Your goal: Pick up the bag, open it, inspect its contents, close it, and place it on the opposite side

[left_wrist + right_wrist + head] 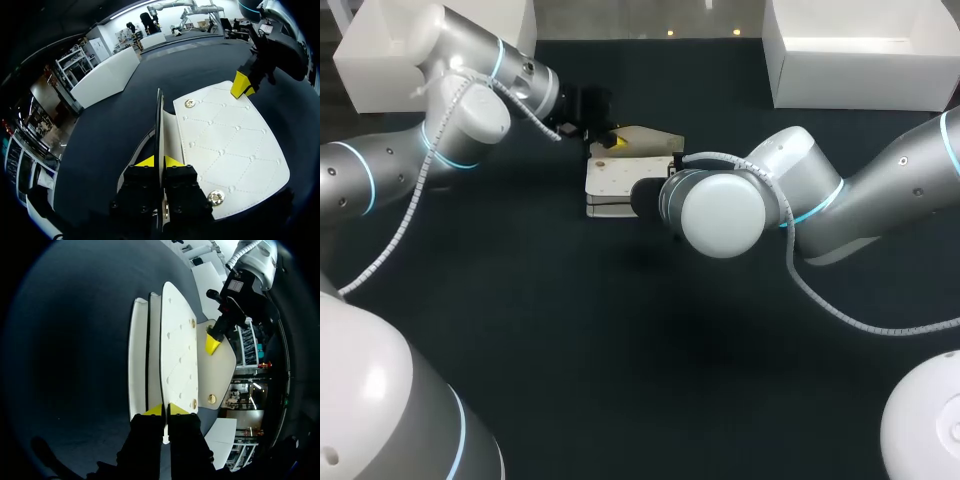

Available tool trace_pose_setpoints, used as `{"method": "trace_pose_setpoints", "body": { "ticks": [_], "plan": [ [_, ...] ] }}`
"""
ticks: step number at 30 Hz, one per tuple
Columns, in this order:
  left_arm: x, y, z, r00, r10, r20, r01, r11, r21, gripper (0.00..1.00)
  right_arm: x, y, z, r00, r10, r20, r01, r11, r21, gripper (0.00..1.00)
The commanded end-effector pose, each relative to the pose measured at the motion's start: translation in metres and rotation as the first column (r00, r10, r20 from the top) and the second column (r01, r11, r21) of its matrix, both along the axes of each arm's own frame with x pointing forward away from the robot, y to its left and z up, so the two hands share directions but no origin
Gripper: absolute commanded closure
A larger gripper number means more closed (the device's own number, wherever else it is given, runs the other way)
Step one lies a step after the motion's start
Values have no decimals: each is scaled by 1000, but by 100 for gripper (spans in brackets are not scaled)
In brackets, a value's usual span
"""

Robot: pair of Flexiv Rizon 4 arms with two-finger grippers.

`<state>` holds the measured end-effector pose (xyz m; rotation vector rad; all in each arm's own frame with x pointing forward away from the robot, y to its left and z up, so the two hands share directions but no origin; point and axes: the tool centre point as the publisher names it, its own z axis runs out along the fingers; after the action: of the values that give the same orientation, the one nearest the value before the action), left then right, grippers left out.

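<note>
While the white bag (612, 186) sits just above the middle of the head view on the dark bench (620, 360), both hands are clamped on it from opposite ends. The left hand (606, 141) comes in from the upper left of that frame and meets the bag at its upper edge, where a cream flap (642, 137) is raised. In the left wrist view its two yellow tips sit close together with a thin panel of the bag, seen edge-on, pinched between them. Both fingers touch that panel, so the grip is closed on the bag.

Beside this panel lies the bag's quilted white face (230, 150), with round metal snaps (216, 197) near its corners.

The right hand (165, 410) is hidden behind its own wrist in the head view, just right of the bag. In the right wrist view its yellow tips are nearly together and squeeze the near edge of the quilted panel from two sides, so it too is gripping the bag. Ahead of it in that view, the other arm's yellow tip holds the plain cream flap at the far end.

One white box (860, 55) stands in the upper right corner of the head view. Another white container (380, 50) stands in the upper left.
</note>
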<state>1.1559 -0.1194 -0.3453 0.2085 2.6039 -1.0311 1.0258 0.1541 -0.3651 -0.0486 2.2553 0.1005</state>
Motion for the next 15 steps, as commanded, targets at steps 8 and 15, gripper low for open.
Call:
{"method": "trace_pose_setpoints", "body": {
  "ticks": [8, 15],
  "plan": [
    [-9, 8, 28, 1000, 4, 24, -3, 1000, -29, 100, -12, 4, 28, 999, -18, 32, 19, 999, -26, 0],
    [-8, 11, 53, 1000, 12, 12, -11, 999, -40, 100, -18, 7, 67, 999, -32, 32, 32, 999, -28, 0]
  ]
}}
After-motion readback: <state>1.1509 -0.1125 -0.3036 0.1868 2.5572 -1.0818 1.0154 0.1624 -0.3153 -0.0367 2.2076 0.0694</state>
